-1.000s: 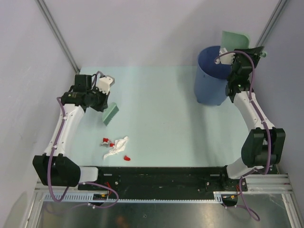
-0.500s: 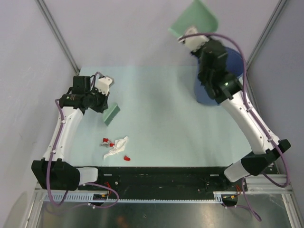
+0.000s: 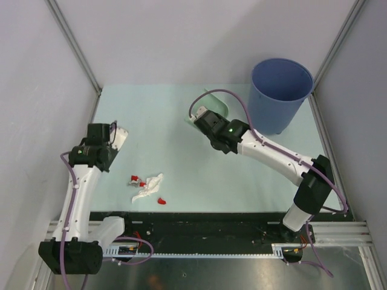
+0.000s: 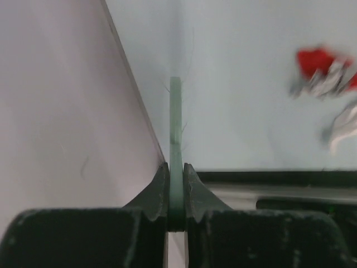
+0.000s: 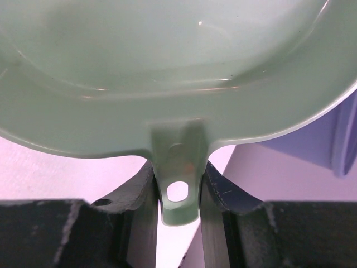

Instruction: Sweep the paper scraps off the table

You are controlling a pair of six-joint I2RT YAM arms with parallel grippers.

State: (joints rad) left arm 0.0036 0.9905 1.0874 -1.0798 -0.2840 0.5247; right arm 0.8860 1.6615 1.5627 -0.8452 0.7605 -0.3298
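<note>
The paper scraps lie on the pale green table (image 3: 193, 175) near its front left: a white crumple (image 3: 150, 186), small red pieces (image 3: 134, 179) and a grey bit. In the left wrist view the red pieces (image 4: 315, 58) and white crumple (image 4: 343, 120) show at the right. My left gripper (image 3: 100, 160) (image 4: 175, 167) is shut on the pale green brush (image 4: 175, 123), seen edge-on, left of the scraps by the wall. My right gripper (image 3: 208, 119) (image 5: 177, 167) is shut on the handle tab of the pale green dustpan (image 3: 219, 104) (image 5: 167, 67) over the table's middle back.
A tall blue bin (image 3: 281, 90) stands at the back right corner and shows at the right edge of the right wrist view (image 5: 340, 139). Grey walls close the left, back and right sides. The black and metal rail (image 3: 205, 223) runs along the near edge.
My right arm has swung the dustpan from above the bin down and left to the table's middle. My left arm has drawn the brush back toward the near left.
</note>
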